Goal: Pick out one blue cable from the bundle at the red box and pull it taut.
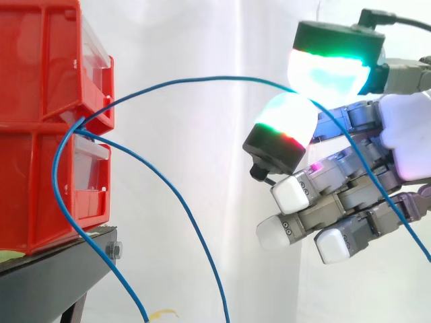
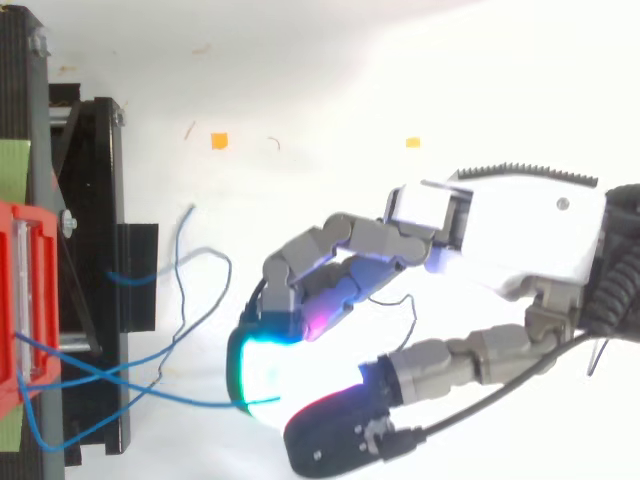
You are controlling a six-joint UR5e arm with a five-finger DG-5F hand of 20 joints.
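Hand [image 1: 397,145] at frame right, fingers curled, two glowing pads [image 1: 286,121] apparently pinching one blue cable [image 1: 202,78] | it arcs slack from red box [image 1: 40,128] at left, not yet taut | other strands [image 1: 178,195] droop lower centre, out of the pinch so one pulls alone

You've got a black stand [image 1: 64,259] at the left edge carrying two red bins [image 1: 40,121], stacked one atop the other (a green strip [image 1: 10,256] peeks out just beneath the lower one). A bolt [image 1: 114,250] sits at the stand's corner, just below the bins.
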